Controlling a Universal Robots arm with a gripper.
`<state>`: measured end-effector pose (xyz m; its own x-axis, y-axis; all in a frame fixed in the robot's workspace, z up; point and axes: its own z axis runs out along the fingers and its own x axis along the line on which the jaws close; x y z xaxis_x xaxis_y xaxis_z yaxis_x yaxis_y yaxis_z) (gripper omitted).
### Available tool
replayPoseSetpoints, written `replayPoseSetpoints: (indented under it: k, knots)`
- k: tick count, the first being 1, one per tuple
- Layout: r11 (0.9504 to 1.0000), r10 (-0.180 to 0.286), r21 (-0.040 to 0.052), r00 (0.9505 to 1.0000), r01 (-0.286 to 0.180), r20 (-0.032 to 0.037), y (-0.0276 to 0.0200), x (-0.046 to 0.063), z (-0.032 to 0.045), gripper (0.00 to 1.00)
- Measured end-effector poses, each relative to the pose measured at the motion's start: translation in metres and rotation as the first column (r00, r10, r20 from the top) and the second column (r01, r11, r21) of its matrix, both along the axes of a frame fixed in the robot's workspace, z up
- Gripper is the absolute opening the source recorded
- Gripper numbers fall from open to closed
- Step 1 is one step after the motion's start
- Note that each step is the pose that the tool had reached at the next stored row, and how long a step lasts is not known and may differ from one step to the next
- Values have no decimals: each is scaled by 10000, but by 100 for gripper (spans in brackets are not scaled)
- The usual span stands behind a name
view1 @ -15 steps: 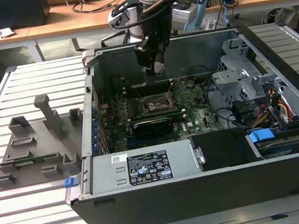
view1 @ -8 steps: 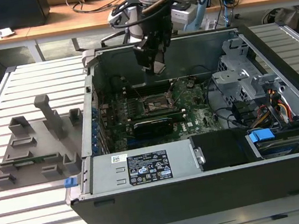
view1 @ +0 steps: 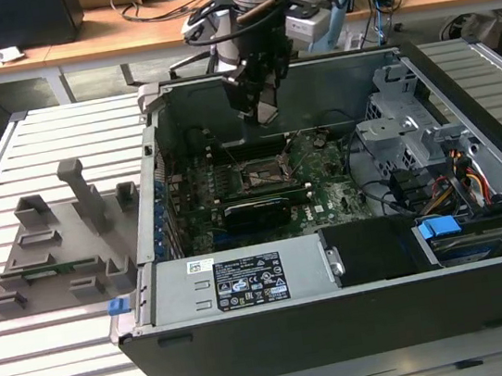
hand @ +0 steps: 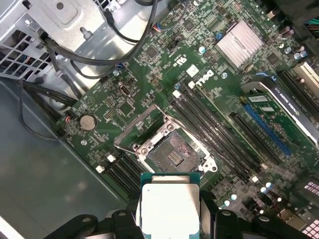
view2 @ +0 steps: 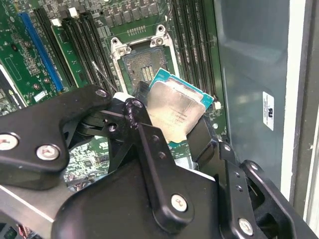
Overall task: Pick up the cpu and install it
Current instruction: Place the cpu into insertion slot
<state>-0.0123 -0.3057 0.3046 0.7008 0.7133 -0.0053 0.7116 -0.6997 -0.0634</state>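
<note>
Holding the cpu (hand: 170, 206) by two opposite edges, the gripper (view1: 263, 102) hangs inside the open computer case (view1: 345, 324), above the motherboard (hand: 164, 74). The claw is closed down to the chip's width, with one of its fingers (view2: 133, 107) against each side. This edge grip leaves the silvery metal top and the underside free of contact.

In both wrist views the cpu is raised clear of the board, near the socket (hand: 172, 153) but not in it. The socket's metal load frame (hand: 137, 125) stands swung up and back, which exposes the contact field for seating. The case lies on its side with the panel off, so the board faces upward toward the arm.

In the second wrist view the chip appears turned relative to the socket outline. This may be a matter of camera angle, so alignment cannot be confirmed.

The grey fixture (view1: 62, 242) stands on the slatted table at the exterior view's left, well apart from the gripper.
</note>
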Motion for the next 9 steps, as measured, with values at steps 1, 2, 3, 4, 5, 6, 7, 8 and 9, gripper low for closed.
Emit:
replayPoseSetpoints:
  k: [1,2,3,4,5,6,7,8,9]
  knots:
    - [10000,-58,0,10000,58,0,0,0,0,55]
    - [9999,-126,0,9999,126,0,0,1,0,55]
    - [9998,-176,0,9998,176,0,0,1,0,55]
    - [9996,-267,0,9996,267,1,0,1,0,55]
    - [9995,-318,0,9995,318,0,0,1,0,55]
    - [9993,-371,0,9993,371,0,0,1,0,55]
    - [9990,-451,0,9990,451,1,0,2,-1,55]
    - [9988,-499,0,9988,499,0,0,2,-1,55]
    - [9985,-553,0,9985,553,1,0,2,-1,55]
